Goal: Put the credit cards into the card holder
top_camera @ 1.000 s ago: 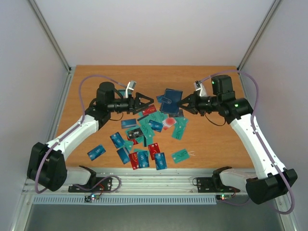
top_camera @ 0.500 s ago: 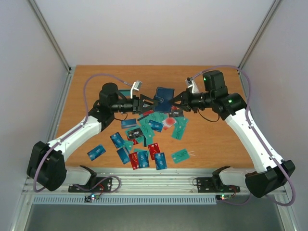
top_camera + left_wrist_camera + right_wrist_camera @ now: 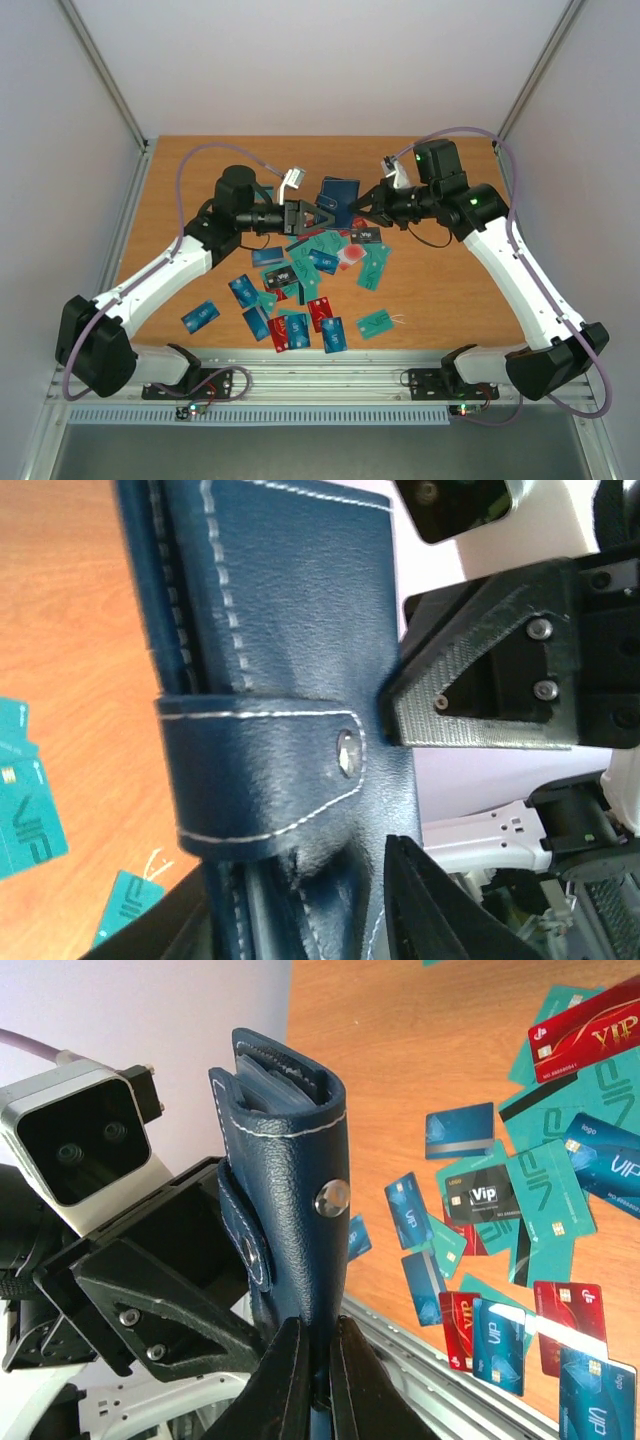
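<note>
Stitching, white along the dark navy-blue leather card holder point(image 3: 290, 680) and its snap-fastened clasp tab point(image 3: 265, 770), shows clearly in the left wrist view. The right wrist view lets "VIP" be read on the red, teal, blue and black plastic credit cards point(image 3: 560, 1190) strewn over the orange wooden table point(image 3: 440, 290). The right gripper point(image 3: 318, 1345) pinches the holder's edge and keeps it off the table between the arms. The left gripper point(image 3: 328, 213), spread wide a second ago, now flanks the holder. I cannot tell whether it clamps.
</note>
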You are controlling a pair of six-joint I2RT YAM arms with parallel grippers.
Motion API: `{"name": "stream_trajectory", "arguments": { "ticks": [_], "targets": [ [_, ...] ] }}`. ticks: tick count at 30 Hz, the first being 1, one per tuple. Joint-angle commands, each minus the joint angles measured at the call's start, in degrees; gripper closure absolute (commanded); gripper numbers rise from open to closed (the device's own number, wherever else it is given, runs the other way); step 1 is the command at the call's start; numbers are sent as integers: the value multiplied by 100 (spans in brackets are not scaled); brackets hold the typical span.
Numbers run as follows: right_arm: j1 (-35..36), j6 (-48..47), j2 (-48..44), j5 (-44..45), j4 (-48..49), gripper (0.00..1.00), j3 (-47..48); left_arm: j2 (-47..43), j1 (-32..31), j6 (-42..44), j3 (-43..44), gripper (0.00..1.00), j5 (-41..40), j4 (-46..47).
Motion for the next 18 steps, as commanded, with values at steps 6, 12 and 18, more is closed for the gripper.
{"name": "stream_trajectory", "arguments": {
  "ticks": [6, 12, 18],
  "targets": [
    [53, -407, 135, 75, -524, 42, 409, -14, -37, 328, 405, 81, -19, -346],
    [-292, -1087, 19, -147, -991, 4, 683, 47, -37, -594, 485, 85, 510, 648],
    [-811, -1046, -454, -1380, -231, 4, 230, 269, -33, -1965, 665, 89, 840, 1727]
  ]
}}
